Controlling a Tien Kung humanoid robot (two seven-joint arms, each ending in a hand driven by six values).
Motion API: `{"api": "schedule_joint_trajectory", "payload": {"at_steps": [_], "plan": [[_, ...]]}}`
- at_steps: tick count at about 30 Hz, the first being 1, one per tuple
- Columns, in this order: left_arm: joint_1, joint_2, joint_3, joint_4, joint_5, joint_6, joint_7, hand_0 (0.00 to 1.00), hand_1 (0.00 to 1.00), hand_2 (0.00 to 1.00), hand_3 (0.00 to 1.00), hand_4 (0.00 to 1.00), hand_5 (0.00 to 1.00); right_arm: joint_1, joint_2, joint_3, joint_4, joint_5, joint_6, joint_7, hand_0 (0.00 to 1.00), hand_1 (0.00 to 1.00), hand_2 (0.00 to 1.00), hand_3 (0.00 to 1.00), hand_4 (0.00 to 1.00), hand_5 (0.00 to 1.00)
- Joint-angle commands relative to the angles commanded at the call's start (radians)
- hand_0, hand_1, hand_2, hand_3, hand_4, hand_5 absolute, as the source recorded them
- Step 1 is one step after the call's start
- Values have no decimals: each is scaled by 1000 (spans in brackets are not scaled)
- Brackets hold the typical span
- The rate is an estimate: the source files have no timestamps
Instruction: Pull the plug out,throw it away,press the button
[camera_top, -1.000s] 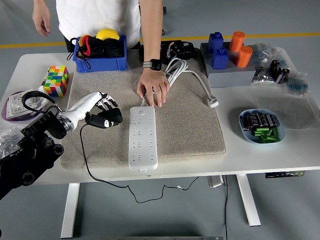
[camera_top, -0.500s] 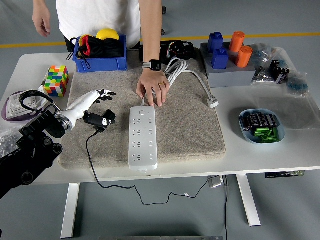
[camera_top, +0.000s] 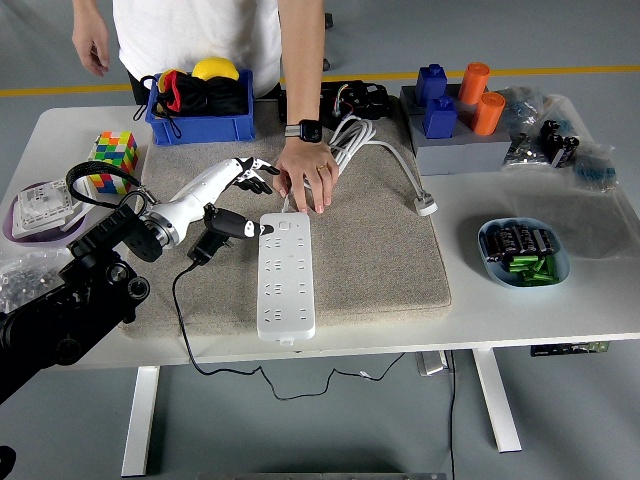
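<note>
A white power strip (camera_top: 286, 275) lies lengthwise on the beige mat (camera_top: 380, 260), with nothing plugged into its sockets. My left hand (camera_top: 250, 200) hovers just left of the strip's far end. Its fingers (camera_top: 256, 169) are spread and hold nothing, and the thumb tip reaches the strip's top left corner. The black plug (camera_top: 200, 248) lies loose on the mat below my wrist, its black cable (camera_top: 185, 335) trailing over the table's front edge. A person's hand (camera_top: 305, 178) presses down on the strip's far end where the white cord leaves it.
A blue bin (camera_top: 200, 105) and a Rubik's cube (camera_top: 111, 160) sit at the back left. A grey box (camera_top: 460, 140) with blue and orange blocks stands at the back right. A blue bowl of batteries (camera_top: 524, 252) is to the right, and the white cord's plug (camera_top: 426, 207) lies on the mat.
My left hand let go of the black plug, which dropped onto the mat. The hand then opened and swung right and forward to the strip's far end.
</note>
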Motion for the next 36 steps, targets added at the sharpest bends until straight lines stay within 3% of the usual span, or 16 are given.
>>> {"api": "schedule_joint_trajectory", "payload": {"at_steps": [4,5,13,23,36], "plan": [[-32,-31,26,43,-43,-18,44,169,170,209,718,397,2,-1,-2,0,0,1,-1,-1,740,660,645,612,662,472],[-39,-39,32,54,-55,-26,60,37,45,146,678,288,2,-1,-2,-1,0,2,-2,-1,740,660,645,612,662,472],[-95,-84,85,114,-68,-112,201,32,40,150,675,291,2,0,-1,-7,0,7,-2,2,740,660,645,612,662,473],[-132,-103,137,157,-69,-120,230,35,37,152,669,295,2,-2,-4,-5,0,5,-1,-1,740,660,645,612,662,472],[-134,-101,144,189,-47,-126,244,38,35,151,664,299,2,-3,-3,-7,0,7,0,1,740,660,645,612,662,472]]}}
